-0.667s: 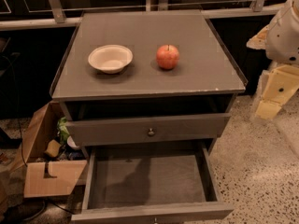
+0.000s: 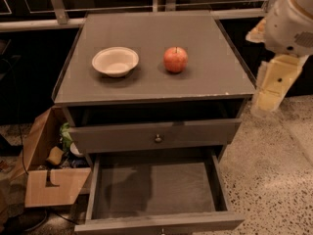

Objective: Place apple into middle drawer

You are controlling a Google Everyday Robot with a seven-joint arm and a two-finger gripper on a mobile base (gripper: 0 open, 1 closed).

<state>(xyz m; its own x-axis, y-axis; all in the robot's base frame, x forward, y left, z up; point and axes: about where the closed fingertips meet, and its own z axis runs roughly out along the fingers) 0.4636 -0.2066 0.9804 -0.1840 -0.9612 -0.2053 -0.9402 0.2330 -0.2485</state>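
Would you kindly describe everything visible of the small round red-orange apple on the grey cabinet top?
The small round red-orange apple is whole, with smooth, faintly mottled skin and a short dark stem pointing up. It stands upright on the flat grey cabinet top, right of the shallow white bowl and apart from it, touching only the top. The cream-coloured gripper hangs beyond the cabinet's right edge, clear of the apple.

middle drawer point(image 2: 161, 187) open upward, upper drawer point(image 2: 156, 137) overhanging its rear; gripper point(image 2: 270, 93) right of cabinet point(image 2: 146, 82)
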